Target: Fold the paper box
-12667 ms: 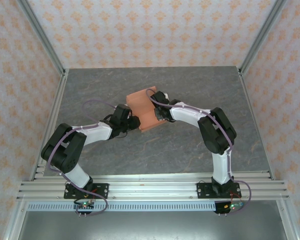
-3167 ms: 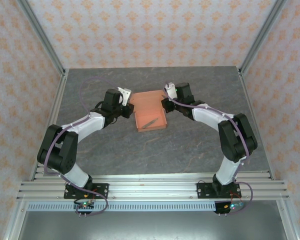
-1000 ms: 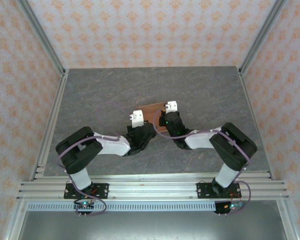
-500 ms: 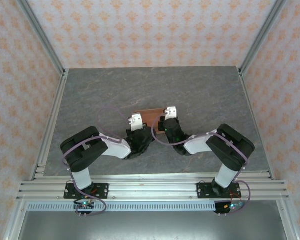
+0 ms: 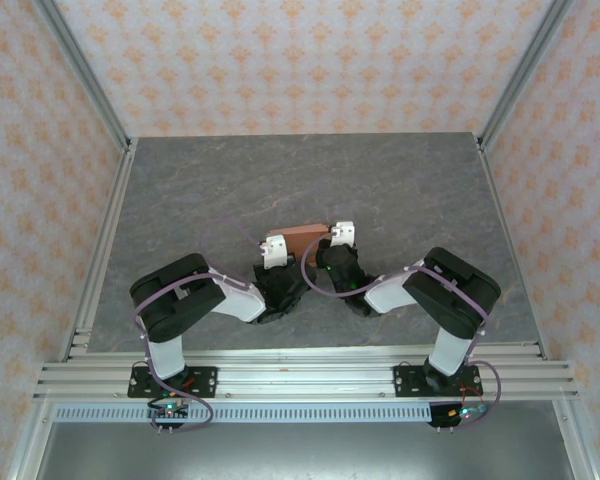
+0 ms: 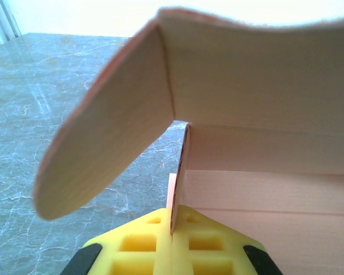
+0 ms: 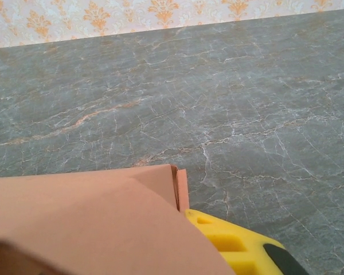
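Observation:
The paper box [image 5: 301, 237] is salmon-orange card, held just above the table middle between both wrists. My left gripper [image 5: 278, 254] is at its left end. In the left wrist view the yellow pads [image 6: 143, 243] are shut on a thin upright wall of the paper box [image 6: 264, 172], and a rounded flap [image 6: 103, 154] curls out to the left. My right gripper [image 5: 332, 246] is at the box's right end. In the right wrist view the paper box [image 7: 86, 223] covers one finger. The other yellow finger [image 7: 232, 242] lies against its outer corner.
Grey marbled table [image 5: 400, 190] stretches out beyond and to both sides of the box. Patterned walls and metal frame posts [image 5: 95, 90] enclose it. The aluminium rail [image 5: 300, 375] with both arm bases runs along the near edge.
Both arms have risen a little, lifting the box. The left gripper has shut on the card.

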You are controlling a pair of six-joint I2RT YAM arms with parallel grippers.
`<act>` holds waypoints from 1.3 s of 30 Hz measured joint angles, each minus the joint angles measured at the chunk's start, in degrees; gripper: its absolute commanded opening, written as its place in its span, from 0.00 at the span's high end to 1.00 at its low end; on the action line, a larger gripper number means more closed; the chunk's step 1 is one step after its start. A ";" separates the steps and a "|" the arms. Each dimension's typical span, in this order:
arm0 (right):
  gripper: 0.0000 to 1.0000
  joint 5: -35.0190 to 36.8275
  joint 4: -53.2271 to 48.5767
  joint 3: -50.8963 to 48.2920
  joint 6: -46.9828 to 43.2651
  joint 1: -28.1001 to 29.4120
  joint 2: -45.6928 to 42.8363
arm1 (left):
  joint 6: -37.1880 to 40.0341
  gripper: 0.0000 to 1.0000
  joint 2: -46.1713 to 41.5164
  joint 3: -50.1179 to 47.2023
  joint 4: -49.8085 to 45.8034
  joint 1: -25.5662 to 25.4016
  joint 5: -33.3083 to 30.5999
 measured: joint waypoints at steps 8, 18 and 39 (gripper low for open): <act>0.59 -0.72 -4.85 -0.13 0.70 -0.02 -3.23 | 0.00 1.00 0.00 -0.28 -0.07 0.00 -1.33; 0.48 -4.11 -13.44 -1.70 1.01 -0.24 -9.73 | 0.00 1.00 0.46 -0.35 -1.03 0.13 -3.43; 0.38 -28.13 -31.89 4.81 -4.66 -13.81 -22.75 | 0.04 1.00 0.61 -0.33 -2.23 0.15 -4.50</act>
